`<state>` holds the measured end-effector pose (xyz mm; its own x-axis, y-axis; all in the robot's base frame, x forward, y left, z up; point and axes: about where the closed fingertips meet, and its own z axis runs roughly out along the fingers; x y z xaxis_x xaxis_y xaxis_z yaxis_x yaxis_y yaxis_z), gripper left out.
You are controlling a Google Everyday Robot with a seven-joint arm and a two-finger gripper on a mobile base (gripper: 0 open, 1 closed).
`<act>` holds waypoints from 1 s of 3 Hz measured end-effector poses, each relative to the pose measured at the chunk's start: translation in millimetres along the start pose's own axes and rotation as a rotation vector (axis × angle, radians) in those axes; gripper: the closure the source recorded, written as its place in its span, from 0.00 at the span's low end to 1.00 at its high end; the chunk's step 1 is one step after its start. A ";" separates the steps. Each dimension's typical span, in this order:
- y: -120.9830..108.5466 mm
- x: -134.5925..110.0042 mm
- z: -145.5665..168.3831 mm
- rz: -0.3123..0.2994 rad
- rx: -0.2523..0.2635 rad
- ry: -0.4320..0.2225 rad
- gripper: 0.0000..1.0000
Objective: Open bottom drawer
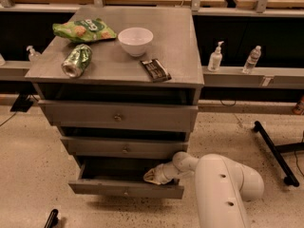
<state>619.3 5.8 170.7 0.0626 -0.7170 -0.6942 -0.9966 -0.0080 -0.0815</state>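
Observation:
The bottom drawer (124, 189) of the grey cabinet is pulled out, its slim front panel and small round knob facing me and a dark opening showing behind it. My gripper (153, 175) reaches in from the right at the end of the white arm (221, 191). It sits over the drawer's open top, just behind the right part of the front panel. The medium drawer (124, 148) and the top drawer (118, 116) above it are partly pulled out too.
On the cabinet top (180, 46) lie a green chip bag (83, 30), a green can (77, 61) on its side, a white bowl (136, 41) and a dark snack bar (156, 70). Two bottles (216, 57) stand on a ledge at right. A black stand leg (271, 145) crosses the floor.

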 end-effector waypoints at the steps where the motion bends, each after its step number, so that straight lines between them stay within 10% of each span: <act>1: 0.0 0.0 0.0 0.000 0.000 0.000 1.00; 3: 0.0 -0.1 0.1 0.000 0.000 0.000 0.82</act>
<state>619.3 5.9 170.7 0.0626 -0.7170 -0.6943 -0.9966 -0.0081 -0.0815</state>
